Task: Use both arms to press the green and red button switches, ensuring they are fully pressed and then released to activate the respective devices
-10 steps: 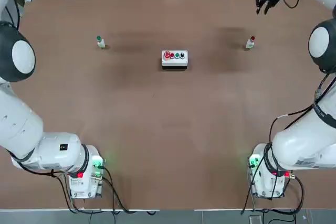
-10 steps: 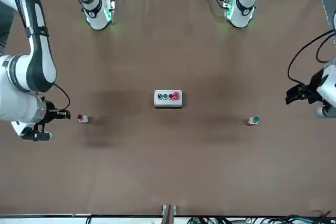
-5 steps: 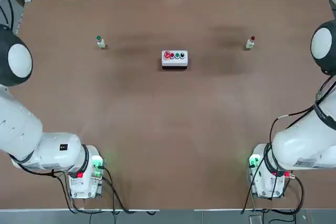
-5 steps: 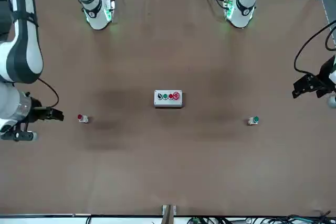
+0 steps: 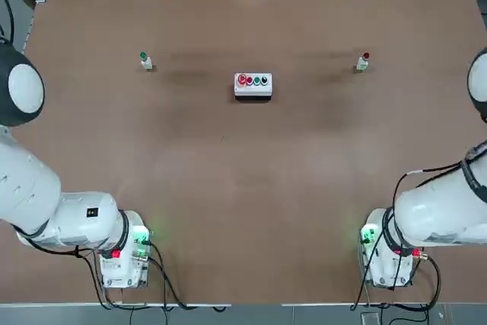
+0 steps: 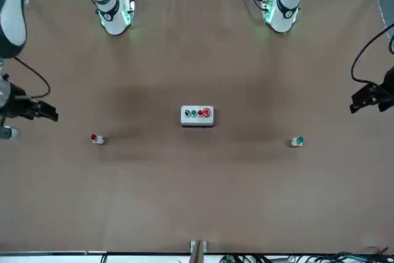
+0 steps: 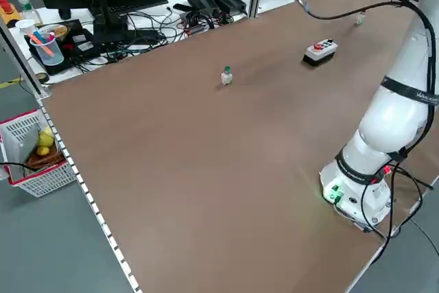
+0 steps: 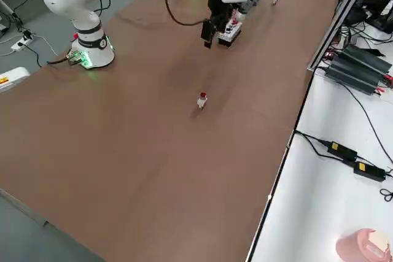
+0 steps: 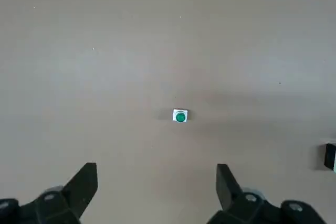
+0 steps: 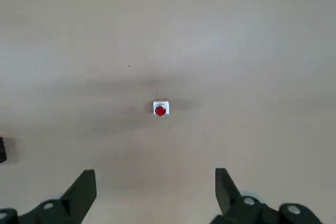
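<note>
On the brown table (image 5: pixel 243 188), the green button switch (image 9: pixel 180 116) sits well below the spread-fingered left gripper (image 9: pixel 155 192); the red button switch (image 10: pixel 161 109) likewise under the spread-fingered right gripper (image 10: pixel 155 195). Overhead, both grippers are mostly cut off.

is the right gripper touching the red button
No, the right wrist view shows the red button standing alone on the table, well clear of the open right gripper.

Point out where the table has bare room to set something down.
Nearly everywhere: the wide stretch between the button box and the two arm bases is bare. So are the gaps between the box and the green button and the red button. Nothing looks crowded.
</note>
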